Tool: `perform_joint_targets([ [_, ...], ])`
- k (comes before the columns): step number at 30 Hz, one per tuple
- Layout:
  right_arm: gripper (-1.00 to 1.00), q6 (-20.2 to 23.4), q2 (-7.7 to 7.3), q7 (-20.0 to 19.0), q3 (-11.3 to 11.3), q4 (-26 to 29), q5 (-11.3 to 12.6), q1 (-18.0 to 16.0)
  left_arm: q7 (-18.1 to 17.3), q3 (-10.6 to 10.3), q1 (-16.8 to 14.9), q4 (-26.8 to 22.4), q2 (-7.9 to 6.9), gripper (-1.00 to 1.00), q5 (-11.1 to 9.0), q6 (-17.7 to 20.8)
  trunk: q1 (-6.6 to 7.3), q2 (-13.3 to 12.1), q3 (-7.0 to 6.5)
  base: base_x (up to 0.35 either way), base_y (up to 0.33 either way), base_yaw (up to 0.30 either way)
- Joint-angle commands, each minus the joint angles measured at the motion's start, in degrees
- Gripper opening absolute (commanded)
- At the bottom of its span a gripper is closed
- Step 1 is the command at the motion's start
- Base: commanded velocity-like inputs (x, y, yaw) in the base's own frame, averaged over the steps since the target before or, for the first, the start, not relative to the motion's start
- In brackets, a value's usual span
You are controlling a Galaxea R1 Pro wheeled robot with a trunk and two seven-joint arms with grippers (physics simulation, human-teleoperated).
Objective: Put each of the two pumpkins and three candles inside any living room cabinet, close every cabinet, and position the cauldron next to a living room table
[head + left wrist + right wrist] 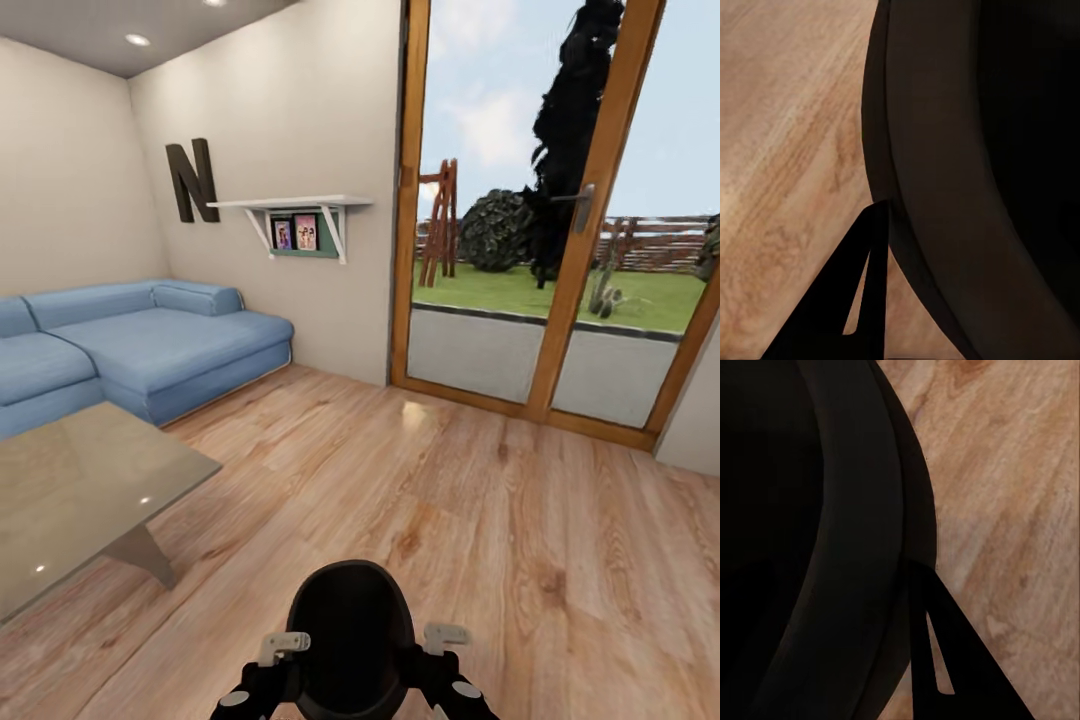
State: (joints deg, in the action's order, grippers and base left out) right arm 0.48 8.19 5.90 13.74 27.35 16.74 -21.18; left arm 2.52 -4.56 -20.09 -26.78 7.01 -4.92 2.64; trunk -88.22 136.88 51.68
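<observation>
Round black cauldron (350,630) (matte, smooth-walled)

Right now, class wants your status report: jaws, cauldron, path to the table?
Both arms flank the black cauldron, one at each side; jaw grip unclear. Cauldron held low over the wood floor. Glass table ahead-left; floor between looks unobstructed.

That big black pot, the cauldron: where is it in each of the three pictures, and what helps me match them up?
Head view: the cauldron sits bottom centre, between the two arms.
Left wrist view: its dark curved wall covers the right side, with a claw finger at its edge.
Right wrist view: it covers the left side.
Shared landmark: the wooden floor beside the cauldron.
</observation>
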Motion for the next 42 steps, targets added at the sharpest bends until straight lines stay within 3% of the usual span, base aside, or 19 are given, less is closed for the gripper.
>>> perform_joint_targets([
  [1,-1.00,0.05,0.16,0.16,0.24,0.10,1.19,-0.02,0.12,-0.31,-0.04,-0.99,0.02,-1.00,-0.88,-2.91,0.02,0.03,0.05,0.000,-0.096,0.292],
  [31,-1.00,-0.28,0.08,0.01,0.24,0.15,1.10,-0.03,0.12,-0.28,-0.04,-0.99,0.02,-1.00,-0.89,-2.91,0.02,0.03,0.05,0.000,-0.006,0.290],
  [42,-1.00,-0.14,0.07,0.07,0.34,0.23,1.10,-0.01,0.22,-0.28,-0.04,-0.99,-0.01,-1.00,-0.89,-2.91,0.02,0.03,0.05,0.000,0.000,0.080],
])
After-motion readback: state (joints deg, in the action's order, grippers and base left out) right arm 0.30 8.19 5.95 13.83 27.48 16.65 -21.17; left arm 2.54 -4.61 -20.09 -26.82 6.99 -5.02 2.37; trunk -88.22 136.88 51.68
